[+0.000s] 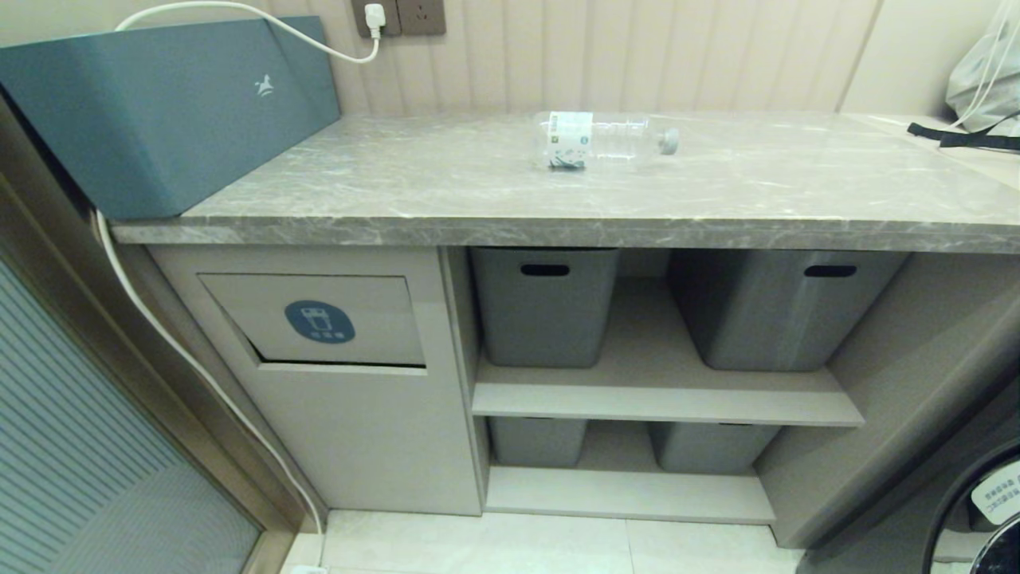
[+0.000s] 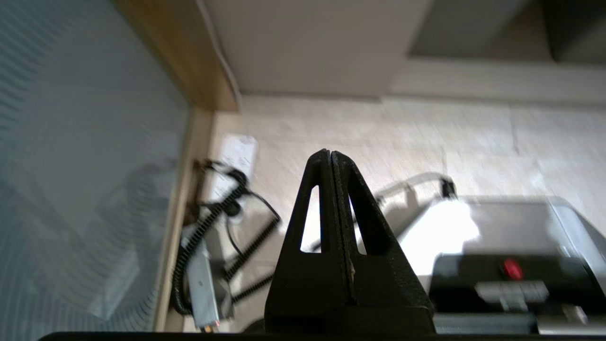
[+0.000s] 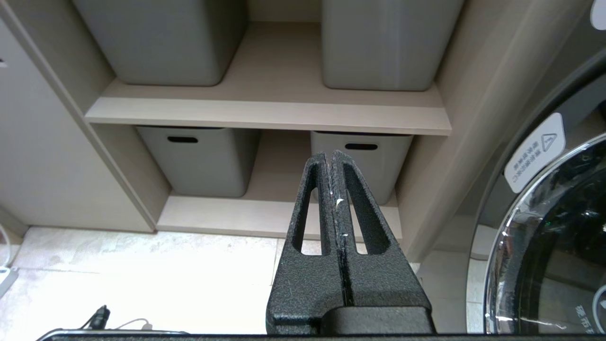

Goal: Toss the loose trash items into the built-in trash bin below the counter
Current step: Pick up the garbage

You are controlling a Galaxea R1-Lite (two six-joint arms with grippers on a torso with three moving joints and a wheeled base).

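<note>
My left gripper (image 2: pixel 331 158) hangs pressed together and empty low before the counter (image 1: pixel 510 227), right gripper (image 3: pixel 332 158) likewise (parked), while one bottle (image 1: pixel 602 140) lies on that counter, with the bin flap (image 1: pixel 319 319) under its left end.

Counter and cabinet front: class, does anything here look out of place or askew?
Yes. One clear water bottle lies on its side on the marble counter, loose rather than binned. Below, the trash bin flap sits slightly askew, with a dark gap at its lower left corner.
</note>
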